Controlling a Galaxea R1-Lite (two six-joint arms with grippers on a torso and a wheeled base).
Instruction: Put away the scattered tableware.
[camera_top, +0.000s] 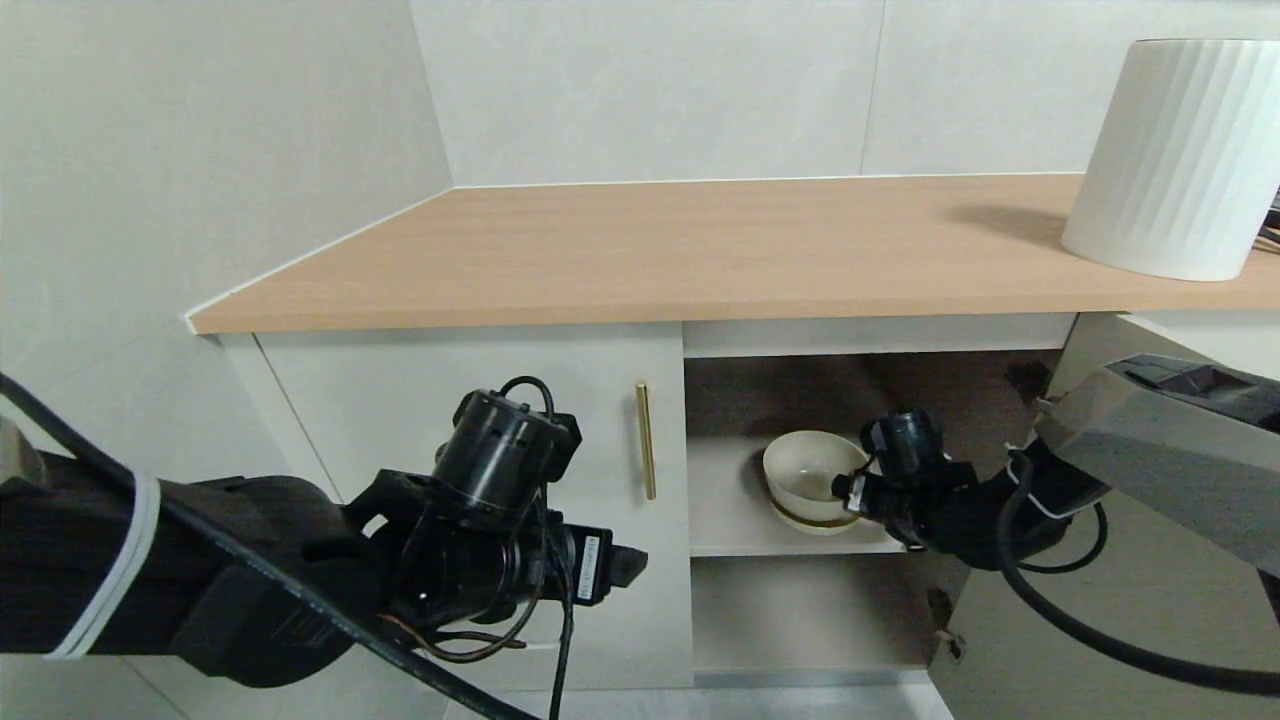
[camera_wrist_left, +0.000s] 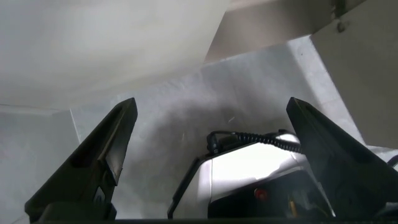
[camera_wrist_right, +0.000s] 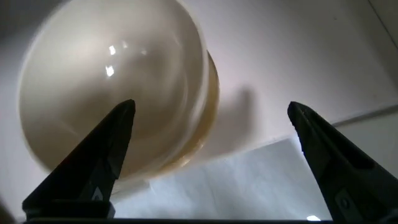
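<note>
A cream bowl (camera_top: 806, 472) sits stacked on a dish with an amber rim (camera_top: 812, 520) on the middle shelf (camera_top: 730, 520) of the open cabinet. My right gripper (camera_top: 848, 490) is inside the cabinet at the bowl's right side. In the right wrist view the bowl (camera_wrist_right: 112, 93) lies just beyond the gripper (camera_wrist_right: 208, 155), whose fingers (camera_wrist_right: 93, 168) stand wide apart and hold nothing. My left gripper (camera_top: 628, 566) hangs low in front of the closed left door; the left wrist view shows it (camera_wrist_left: 208, 155) open and empty, pointing at the floor.
The closed left door carries a gold handle (camera_top: 646, 440). The right door (camera_top: 1100, 620) is swung open beside my right arm. A wooden countertop (camera_top: 700, 250) runs above, with a tall white ribbed container (camera_top: 1175, 155) at its right end. A lower shelf (camera_top: 810, 610) lies under the bowl.
</note>
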